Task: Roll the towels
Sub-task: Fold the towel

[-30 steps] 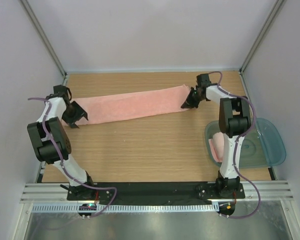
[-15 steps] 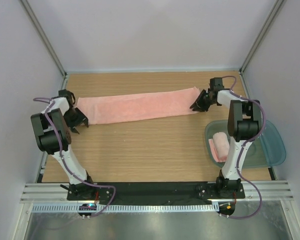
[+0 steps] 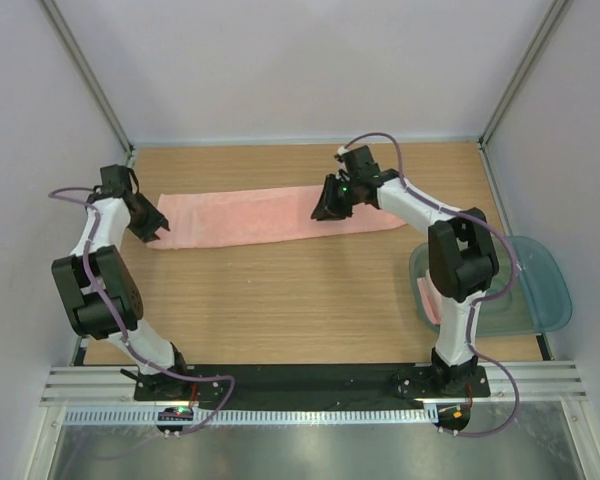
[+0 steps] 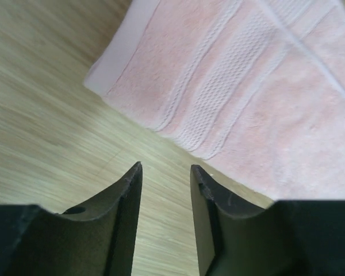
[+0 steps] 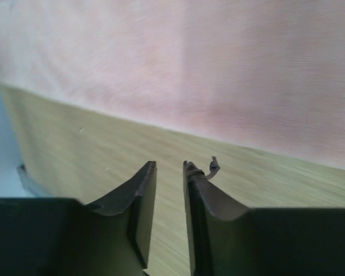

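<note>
The pink towel (image 3: 250, 216) lies flat on the worktop (image 3: 280, 300). At its 9 o'clock end is the left end effector (image 3: 155, 230), and above its 3 o'clock half the right end effector (image 3: 325, 210), both narrowly parted and empty.

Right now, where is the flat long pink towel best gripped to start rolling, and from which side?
Probably the hemmed short end of the long towel, from the left along its length: it lies flat and straight, that edge free on the table near the left gripper.
</note>
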You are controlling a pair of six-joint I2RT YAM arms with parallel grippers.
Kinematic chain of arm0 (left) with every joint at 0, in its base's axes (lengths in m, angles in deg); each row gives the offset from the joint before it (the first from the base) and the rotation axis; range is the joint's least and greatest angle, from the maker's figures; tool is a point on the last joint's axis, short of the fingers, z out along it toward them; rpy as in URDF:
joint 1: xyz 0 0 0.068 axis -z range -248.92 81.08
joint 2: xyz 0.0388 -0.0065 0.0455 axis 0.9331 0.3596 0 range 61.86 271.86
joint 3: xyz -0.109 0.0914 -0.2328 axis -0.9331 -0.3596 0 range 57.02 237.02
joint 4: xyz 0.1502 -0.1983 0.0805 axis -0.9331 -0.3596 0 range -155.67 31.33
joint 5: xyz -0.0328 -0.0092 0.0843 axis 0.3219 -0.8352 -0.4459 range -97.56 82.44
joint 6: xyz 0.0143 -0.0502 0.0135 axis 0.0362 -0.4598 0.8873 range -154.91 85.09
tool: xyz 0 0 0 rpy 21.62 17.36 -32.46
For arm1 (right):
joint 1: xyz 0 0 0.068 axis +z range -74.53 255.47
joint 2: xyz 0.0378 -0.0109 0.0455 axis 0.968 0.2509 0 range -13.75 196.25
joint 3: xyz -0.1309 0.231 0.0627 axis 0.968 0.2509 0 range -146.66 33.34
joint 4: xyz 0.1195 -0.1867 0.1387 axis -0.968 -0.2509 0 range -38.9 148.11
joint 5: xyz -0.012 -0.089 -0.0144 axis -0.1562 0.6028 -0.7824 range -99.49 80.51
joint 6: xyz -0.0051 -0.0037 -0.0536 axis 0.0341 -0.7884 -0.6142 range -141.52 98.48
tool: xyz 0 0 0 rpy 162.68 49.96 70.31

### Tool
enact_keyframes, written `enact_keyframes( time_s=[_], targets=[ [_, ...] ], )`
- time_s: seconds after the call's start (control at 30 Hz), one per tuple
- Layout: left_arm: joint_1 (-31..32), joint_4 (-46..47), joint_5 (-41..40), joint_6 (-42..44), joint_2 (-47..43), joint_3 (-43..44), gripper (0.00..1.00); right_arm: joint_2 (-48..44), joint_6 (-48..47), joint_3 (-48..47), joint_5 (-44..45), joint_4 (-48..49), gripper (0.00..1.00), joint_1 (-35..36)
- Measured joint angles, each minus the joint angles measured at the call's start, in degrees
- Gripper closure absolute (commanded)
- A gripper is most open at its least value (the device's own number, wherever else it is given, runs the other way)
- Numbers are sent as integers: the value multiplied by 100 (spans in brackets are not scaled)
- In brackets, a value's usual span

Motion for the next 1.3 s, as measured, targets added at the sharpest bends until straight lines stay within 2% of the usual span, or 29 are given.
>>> enact_keyframes(
  time_s=[0.07,0.13,0.37,0.5,0.77,0.93,1.03,1.3],
  targets=[
    [2,101,35,-94,-81,101,71,59,184,-103,-424,243,80,341],
    [4,133,44,-138,35,275,73,260,466,-291,-929,662,88,605],
    [4,249,-90,-234,1062,579,77,1641,1325,-1486,-2299,1858,99,1239],
    [4,232,-177,-238,1556,592,78,2507,1707,-2249,-2817,2286,99,1508],
    [20,186,-358,-227,1633,743,79,3810,2094,-3250,-3027,2601,99,1912],
    [-26,142,-474,-162,1663,796,79,4079,2087,-3241,-2988,2551,99,1912],
    [-101,116,-468,-105,1665,807,80,3982,2083,-2887,-3040,2673,99,1784],
    [-332,-9,-404,-79,1762,951,82,2929,1784,-942,-3222,3093,99,953]
  ],
)
